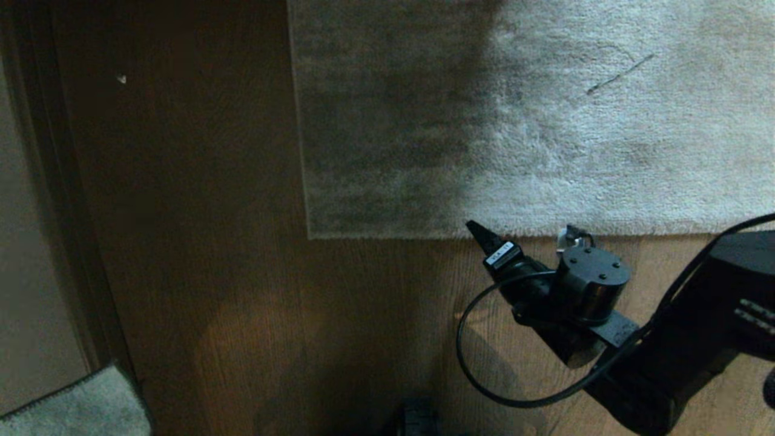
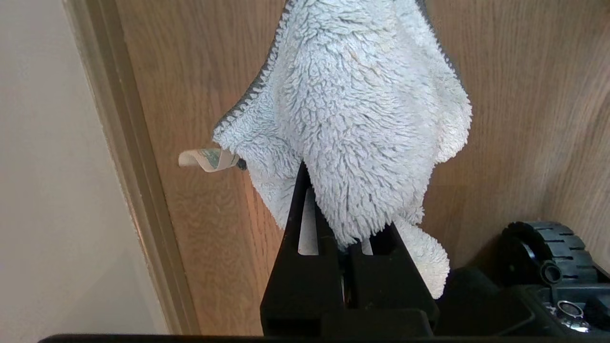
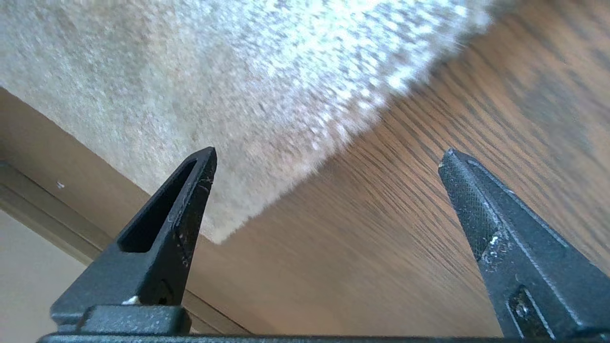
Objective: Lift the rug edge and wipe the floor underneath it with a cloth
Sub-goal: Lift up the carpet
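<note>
one fluffy terry cloth (image 2: 362, 128), square-cornered pile rug edge (image 1: 424, 233)

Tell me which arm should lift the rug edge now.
Right, probably. The right pincer is open, empty and close to the rug edge, which lies flat on the floor. The left pincer is shut on the cloth.

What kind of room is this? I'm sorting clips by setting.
Probably a room in a home: wood-grain plank floor, a pile rug lying flat on it, and a pale wall with a skirting board.
</note>
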